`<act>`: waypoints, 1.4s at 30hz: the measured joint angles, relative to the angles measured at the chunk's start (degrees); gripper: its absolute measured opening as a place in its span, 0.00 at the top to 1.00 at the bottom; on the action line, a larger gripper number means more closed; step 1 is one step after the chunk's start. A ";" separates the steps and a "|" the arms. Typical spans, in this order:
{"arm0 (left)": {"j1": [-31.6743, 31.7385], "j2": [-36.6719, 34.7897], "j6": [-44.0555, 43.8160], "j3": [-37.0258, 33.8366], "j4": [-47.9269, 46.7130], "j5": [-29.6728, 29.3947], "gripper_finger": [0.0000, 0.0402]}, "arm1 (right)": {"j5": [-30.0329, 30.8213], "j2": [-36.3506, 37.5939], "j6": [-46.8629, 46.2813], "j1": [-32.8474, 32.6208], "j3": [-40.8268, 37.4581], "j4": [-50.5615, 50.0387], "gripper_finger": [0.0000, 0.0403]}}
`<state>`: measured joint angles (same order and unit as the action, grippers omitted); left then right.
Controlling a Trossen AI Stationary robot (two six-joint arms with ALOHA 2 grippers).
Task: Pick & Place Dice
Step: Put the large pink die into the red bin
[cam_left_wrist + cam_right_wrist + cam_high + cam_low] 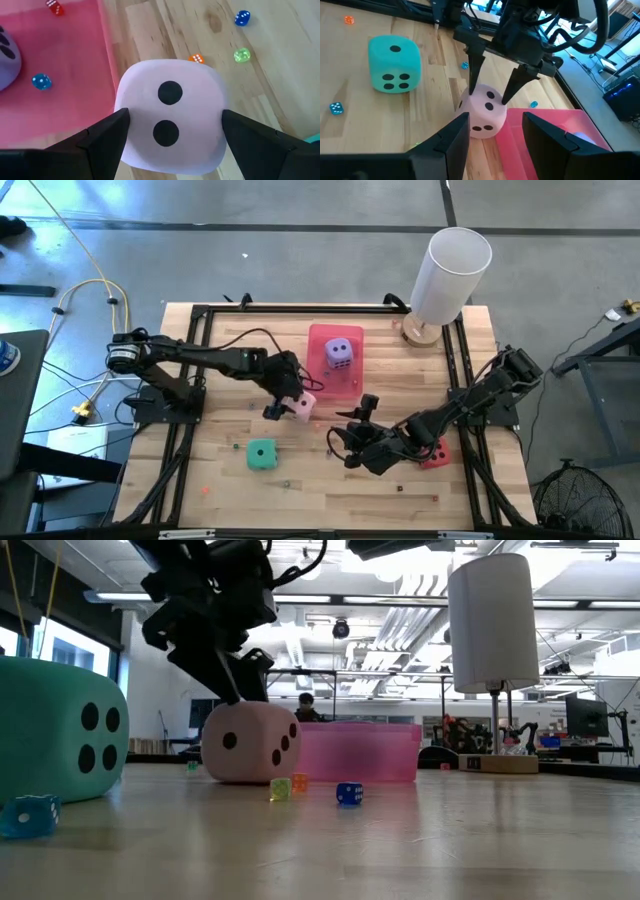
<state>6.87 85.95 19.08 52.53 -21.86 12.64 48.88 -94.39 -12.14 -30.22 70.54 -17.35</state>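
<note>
Your tabletop [200, 380] is pale wood planks with a black frame round it; a white cylinder lamp [450, 275] stands at the far right corner. The pink tray [335, 370] lies mid-table toward the far edge with the purple die [338, 353] sitting in it. Your left gripper [290, 402] is down at the tray's near left corner, fingers [107, 132] spread to either side of the pink die [170, 120], which rests on the tabletop just beside the tray; you can't tell from the pictures whether the fingers press on it or only flank it. Your right gripper [350, 442] is raised near the middle front, fingers [452, 137] spread with nothing between them, pointed at the pink die. The teal die [262, 454] is on the tabletop left of the right gripper, well apart from the tray. The red die [437, 454] lies under the right arm. Tiny dice scattered near the pink one: blue [348, 794], orange [300, 783], green [280, 790].
</note>
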 joint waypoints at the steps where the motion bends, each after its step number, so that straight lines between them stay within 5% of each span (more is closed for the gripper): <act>1: -0.22 0.01 -0.36 -0.02 0.05 0.00 0.23 | 0.00 0.00 -0.03 0.00 0.00 -0.01 0.57; 5: -0.55 -0.31 -0.13 -0.19 1.42 0.01 0.23 | 0.00 0.00 -0.08 0.00 0.00 0.00 0.57; 10: -1.01 -0.31 -10.26 -0.17 2.09 -0.57 0.23 | 0.00 0.00 -0.08 0.00 0.00 0.00 0.57; 25: -1.83 -0.44 -10.05 -0.22 2.63 -0.69 0.23 | 0.19 0.00 -0.11 0.00 0.00 -0.06 0.57; 31: -3.51 -0.48 -10.10 -0.22 2.61 -3.30 0.17 | 0.25 0.00 -0.17 0.00 0.00 -0.48 0.57; 37: -6.88 -0.37 -11.43 -0.30 2.31 -14.34 0.03 | 0.20 0.00 -2.04 0.00 0.00 -2.16 0.57; 42: -8.50 -0.39 -11.27 -0.30 2.49 -14.54 0.01 | 0.22 0.00 -1.77 0.00 0.00 -2.24 0.57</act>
<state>-1.63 85.56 7.81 52.23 -19.37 -1.90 49.10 -94.39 -13.91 -30.22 70.54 -19.59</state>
